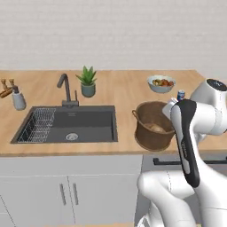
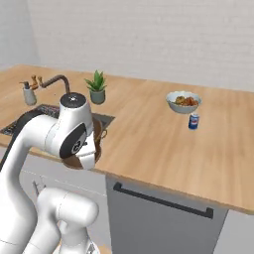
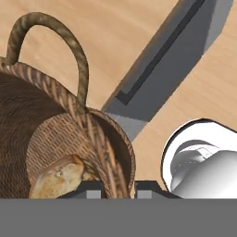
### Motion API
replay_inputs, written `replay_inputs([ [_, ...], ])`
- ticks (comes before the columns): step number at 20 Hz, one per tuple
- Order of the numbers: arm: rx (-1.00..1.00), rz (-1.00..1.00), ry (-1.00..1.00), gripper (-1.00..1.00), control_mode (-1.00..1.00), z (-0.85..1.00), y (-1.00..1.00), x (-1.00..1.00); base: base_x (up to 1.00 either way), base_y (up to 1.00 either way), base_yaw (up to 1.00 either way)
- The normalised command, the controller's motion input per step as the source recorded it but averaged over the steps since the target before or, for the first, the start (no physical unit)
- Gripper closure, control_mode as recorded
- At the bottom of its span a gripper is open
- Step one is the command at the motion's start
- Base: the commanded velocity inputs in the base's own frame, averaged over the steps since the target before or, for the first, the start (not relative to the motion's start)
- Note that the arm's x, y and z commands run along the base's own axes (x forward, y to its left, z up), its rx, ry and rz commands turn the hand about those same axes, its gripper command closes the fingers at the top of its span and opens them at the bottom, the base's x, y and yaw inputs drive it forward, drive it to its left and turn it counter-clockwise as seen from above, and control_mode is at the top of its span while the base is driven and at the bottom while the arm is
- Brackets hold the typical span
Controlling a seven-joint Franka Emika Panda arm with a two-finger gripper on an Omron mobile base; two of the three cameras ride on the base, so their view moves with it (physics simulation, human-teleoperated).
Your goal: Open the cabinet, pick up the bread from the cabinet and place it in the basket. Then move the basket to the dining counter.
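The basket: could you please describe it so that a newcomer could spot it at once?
At the wooden sink counter, look just right of the dark sink, near the front edge. The basket is dark brown, woven and bucket-shaped, with the bread inside, unlike the pale fruit bowl behind.

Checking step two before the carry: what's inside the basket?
The bread lies at the bottom of the basket, also seen from the left base view. The basket wall and the gripper, shut on the rim, cover the rest of the floor.

White brick wall (image 1: 115, 31) behind, light wood plank tabletop (image 1: 119, 88), dark grey sink (image 1: 71, 124) with black faucet (image 1: 65, 86), potted plant (image 1: 88, 81), pale fruit bowl (image 1: 161, 83), small can (image 2: 194, 120), pale grey base cabinets (image 1: 66, 190), dishwasher front with dark bar handle (image 2: 161, 201).
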Motion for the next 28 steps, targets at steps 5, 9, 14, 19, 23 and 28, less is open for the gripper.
replay_inputs([
  [5,0.0,0.0,0.0,1.0,1.0,0.0,0.0,0.0,0.14,-0.25,-0.69],
  [9,0.0,0.0,0.0,1.0,1.0,0.0,0.0,0.0,0.22,0.06,-0.35],
  [14,0.0,0.0,0.0,1.0,1.0,0.0,0.0,0.0,0.31,0.03,-0.02],
  [19,0.0,0.0,0.0,1.0,1.0,0.0,0.0,0.0,0.34,0.0,0.0],
  [23,0.0,0.0,0.0,1.0,1.0,0.0,0.0,0.0,0.45,0.0,0.0],
  [28,0.0,0.0,0.0,1.0,1.0,0.0,0.0,0.0,0.45,0.01,0.0],
])
